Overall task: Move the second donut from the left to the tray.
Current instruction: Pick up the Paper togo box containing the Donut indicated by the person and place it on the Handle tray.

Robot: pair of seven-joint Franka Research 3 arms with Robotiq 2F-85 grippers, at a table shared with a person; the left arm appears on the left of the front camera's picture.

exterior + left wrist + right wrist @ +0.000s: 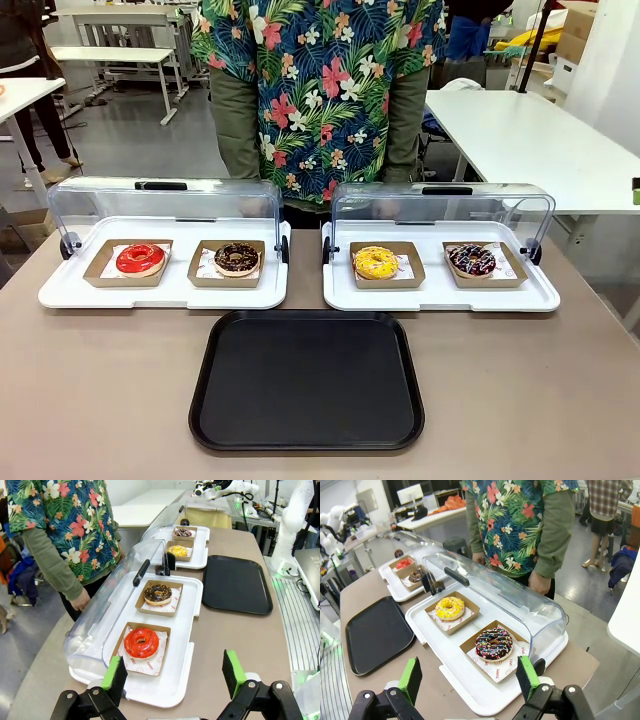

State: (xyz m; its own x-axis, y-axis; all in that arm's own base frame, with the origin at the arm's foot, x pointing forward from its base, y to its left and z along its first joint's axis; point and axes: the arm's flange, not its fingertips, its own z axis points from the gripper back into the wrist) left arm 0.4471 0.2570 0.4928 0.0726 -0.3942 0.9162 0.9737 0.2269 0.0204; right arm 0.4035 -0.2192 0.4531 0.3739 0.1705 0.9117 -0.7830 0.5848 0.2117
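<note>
Chocolate-glazed donut sits in its cardboard holder on the left display tray, beneath the raised clear lid and just behind the bare black tray. Left gripper and right gripper stand wide open, holding nothing. Likely faults: seizing the neighbouring red-glazed donut, pads crushing the glaze, or an arm striking the lid.

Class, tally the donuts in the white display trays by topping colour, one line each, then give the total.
Red-glazed ring donut: 1
Dark chocolate-glazed ring donut with pale sprinkles: 1
Yellow-glazed ring donut: 1
Dark ring donut with colourful sprinkles: 1
Total: 4
</note>
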